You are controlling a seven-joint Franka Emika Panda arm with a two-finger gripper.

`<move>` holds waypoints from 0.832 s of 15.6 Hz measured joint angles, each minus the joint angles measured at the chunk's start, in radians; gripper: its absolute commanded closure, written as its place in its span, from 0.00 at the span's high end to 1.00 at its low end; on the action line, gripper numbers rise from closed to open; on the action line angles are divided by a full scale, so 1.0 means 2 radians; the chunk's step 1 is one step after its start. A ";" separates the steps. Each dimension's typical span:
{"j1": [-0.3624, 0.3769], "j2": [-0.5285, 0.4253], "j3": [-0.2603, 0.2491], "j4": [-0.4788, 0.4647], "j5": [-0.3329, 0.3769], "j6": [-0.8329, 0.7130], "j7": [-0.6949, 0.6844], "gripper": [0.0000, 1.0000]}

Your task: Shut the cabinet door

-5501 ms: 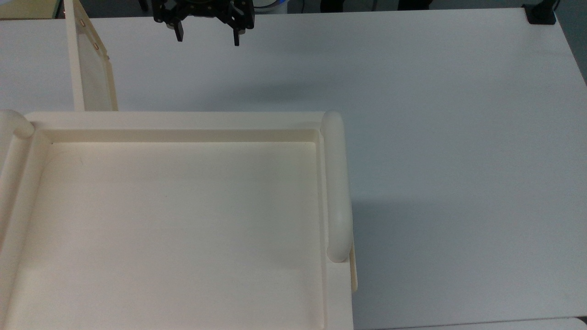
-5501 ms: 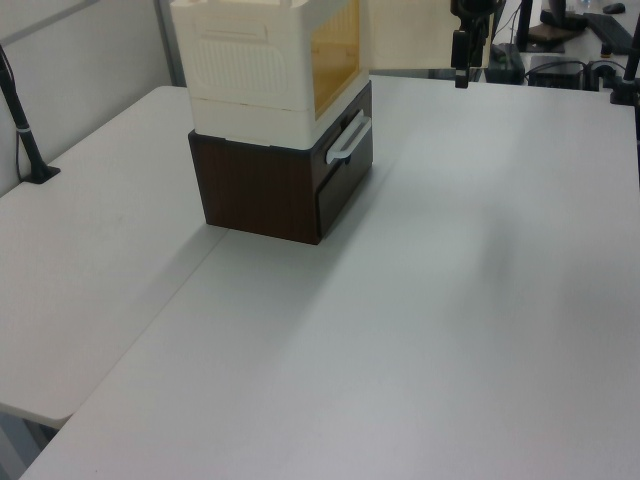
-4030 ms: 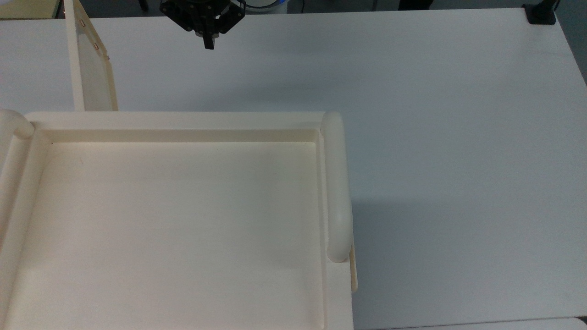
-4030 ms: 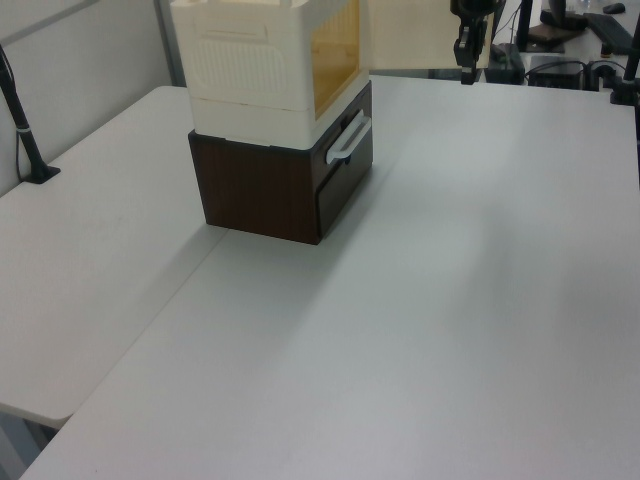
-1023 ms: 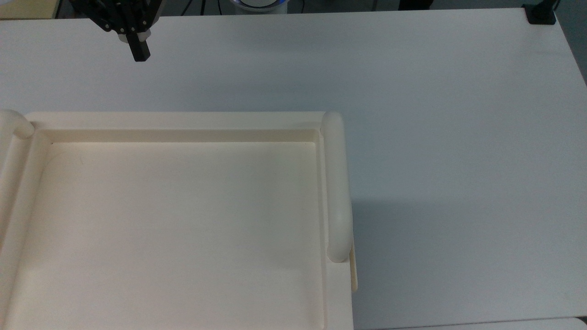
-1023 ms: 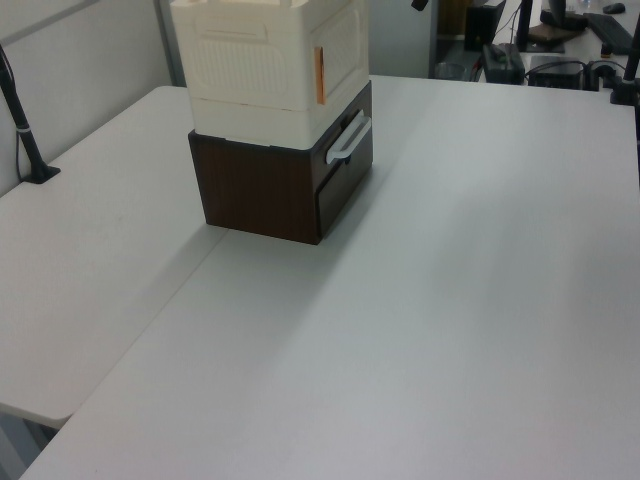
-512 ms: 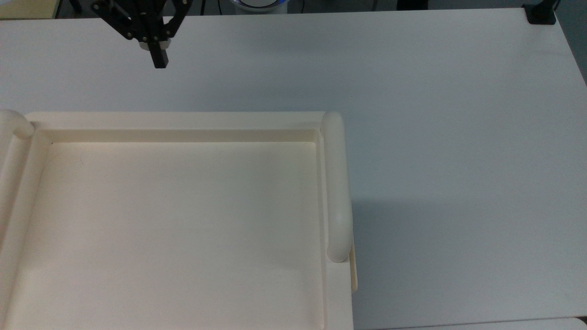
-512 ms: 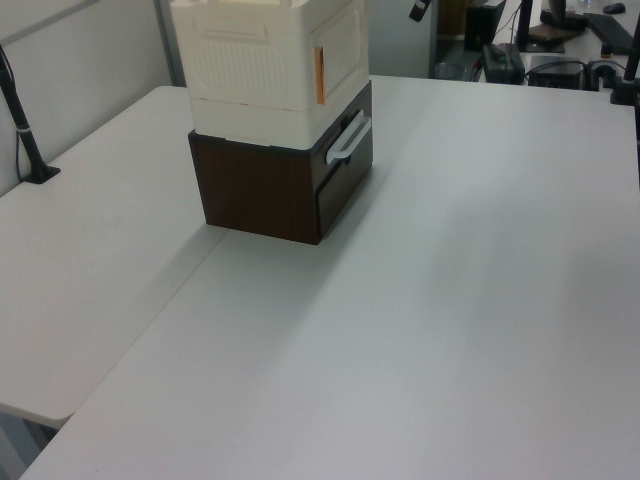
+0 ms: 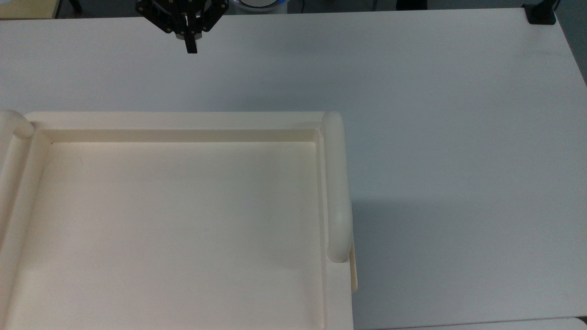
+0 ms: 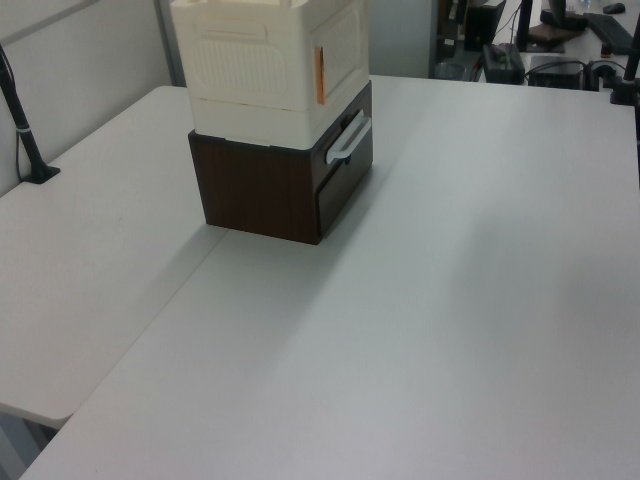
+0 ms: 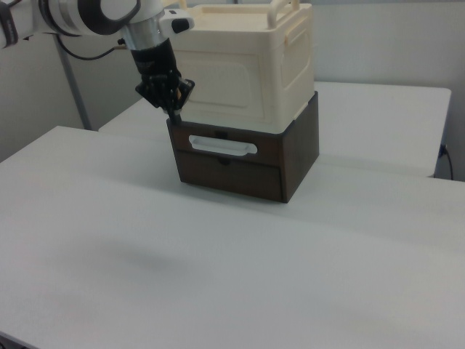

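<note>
On the cabinet [image 11: 247, 73], door's flush!
My claw [image 9: 191, 47] hangs clenched and empty above the table [image 9: 412, 91]; nothing left.

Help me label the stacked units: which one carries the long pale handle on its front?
The dark brown lower unit, under the cabinet. Its pale bar handle runs across its front; the cabinet's front panel has none.

Even overhead light is falling brightly; the cabinet [image 9: 174, 220] is casting a soft shadow onto the surface [image 9: 458, 137], slightly grainy throughout.
</note>
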 measured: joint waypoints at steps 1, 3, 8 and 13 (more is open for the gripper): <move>0.002 0.000 0.000 0.000 0.000 -0.011 0.001 0.03; 0.009 0.000 0.000 -0.001 -0.006 -0.033 0.013 0.03; 0.028 -0.002 0.000 -0.015 -0.024 -0.048 0.043 0.11; 0.031 -0.005 0.000 -0.028 -0.024 -0.048 0.055 0.55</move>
